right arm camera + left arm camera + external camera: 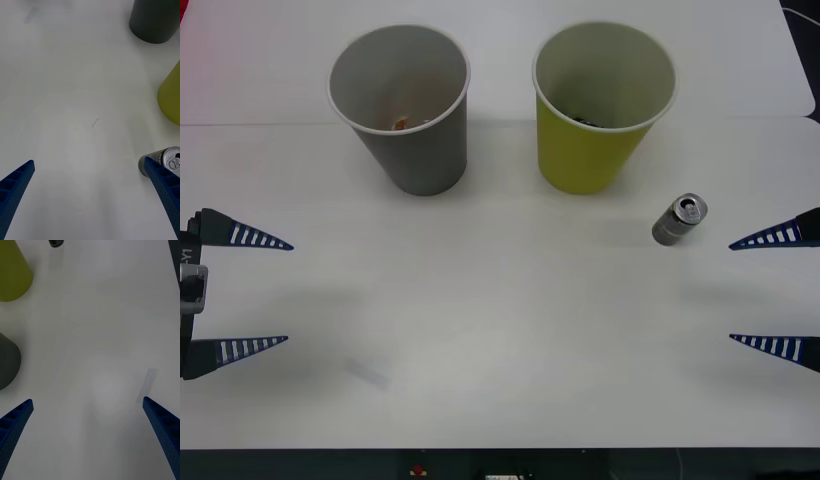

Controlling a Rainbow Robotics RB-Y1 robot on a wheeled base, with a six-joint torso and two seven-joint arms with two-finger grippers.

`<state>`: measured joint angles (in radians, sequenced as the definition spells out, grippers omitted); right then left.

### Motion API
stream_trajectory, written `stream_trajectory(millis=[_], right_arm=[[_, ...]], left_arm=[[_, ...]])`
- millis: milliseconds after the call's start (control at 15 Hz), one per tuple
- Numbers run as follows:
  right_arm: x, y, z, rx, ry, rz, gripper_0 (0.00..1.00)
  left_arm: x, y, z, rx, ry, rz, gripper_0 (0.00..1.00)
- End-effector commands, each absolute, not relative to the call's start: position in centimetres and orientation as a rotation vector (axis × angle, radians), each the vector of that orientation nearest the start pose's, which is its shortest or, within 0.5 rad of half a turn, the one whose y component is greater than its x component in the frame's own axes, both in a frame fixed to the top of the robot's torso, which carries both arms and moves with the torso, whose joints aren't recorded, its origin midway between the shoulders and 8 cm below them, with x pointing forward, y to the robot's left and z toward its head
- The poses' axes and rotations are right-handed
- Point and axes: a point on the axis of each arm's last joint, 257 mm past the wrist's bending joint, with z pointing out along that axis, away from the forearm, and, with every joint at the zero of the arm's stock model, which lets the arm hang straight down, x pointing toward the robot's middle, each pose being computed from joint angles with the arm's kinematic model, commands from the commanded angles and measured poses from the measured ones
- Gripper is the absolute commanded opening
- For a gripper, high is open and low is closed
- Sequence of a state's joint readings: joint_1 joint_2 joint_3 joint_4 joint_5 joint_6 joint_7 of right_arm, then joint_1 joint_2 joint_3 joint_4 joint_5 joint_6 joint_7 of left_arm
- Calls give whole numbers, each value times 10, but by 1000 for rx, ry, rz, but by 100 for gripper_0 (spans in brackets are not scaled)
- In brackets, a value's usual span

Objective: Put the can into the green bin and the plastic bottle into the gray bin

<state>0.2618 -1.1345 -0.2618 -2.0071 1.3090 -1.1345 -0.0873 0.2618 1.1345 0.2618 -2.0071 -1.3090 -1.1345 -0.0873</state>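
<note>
Front view, looking forward and down at a white table (500,330). The can (678,221) stands on the table toward the right, at about 4 o'clock from the green bin (600,110) and a little apart from its base. The can's long axis runs roughly vertical, leaning slightly in this view; its silver top with the pull tab faces up and toward the far right, and its base rests on the table. In the right wrist view the can (165,159) appears partly behind one blue finger, its top turned to the camera.

The green bin stands upright, mouth up, at about 1 o'clock from the table's middle; something small and dark lies at its bottom, too small to identify. The gray bin (405,110) stands upright beside it, at about 11 o'clock from the table's middle, well apart from the green bin, with a small orange-brown item at its bottom.

The right gripper (755,290) sits at the table's right edge, at 3 o'clock, its two blue ribbed fingers spread wide and holding nothing; the can lies just beyond its farther fingertip, at about 11 o'clock from the gripper. The left gripper (265,292) sits at the left edge, at 9 o'clock, fingers likewise spread and released, well apart from both bins.
</note>
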Motion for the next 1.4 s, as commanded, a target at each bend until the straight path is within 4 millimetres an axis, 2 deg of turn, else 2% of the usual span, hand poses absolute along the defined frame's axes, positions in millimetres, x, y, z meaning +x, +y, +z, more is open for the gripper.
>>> stream_trajectory(millis=[67, 133, 200, 400, 733, 867, 1400], right_arm=[[341, -286, -167, -1634, 1596, 209, 100], [341, -286, -167, -1634, 1596, 209, 100], [331, -281, -179, -1602, 1619, 265, 100], [324, -274, -171, -1545, 1607, 299, 100], [331, -281, -172, -1326, 1653, 293, 100], [332, -287, -179, -1239, 1687, 279, 100], [350, -287, -208, -956, 1762, 250, 100]], left_arm=[[341, 286, -167, 1762, 1444, -118, 100], [341, 286, -167, 1762, 1444, -118, 100], [341, 286, -167, 1762, 1444, -118, 100], [341, 286, -167, 1762, 1444, -118, 100], [341, 286, -167, 1762, 1444, -118, 100], [341, 286, -167, 1762, 1444, -118, 100], [341, 286, -167, 1762, 1444, -118, 100]])
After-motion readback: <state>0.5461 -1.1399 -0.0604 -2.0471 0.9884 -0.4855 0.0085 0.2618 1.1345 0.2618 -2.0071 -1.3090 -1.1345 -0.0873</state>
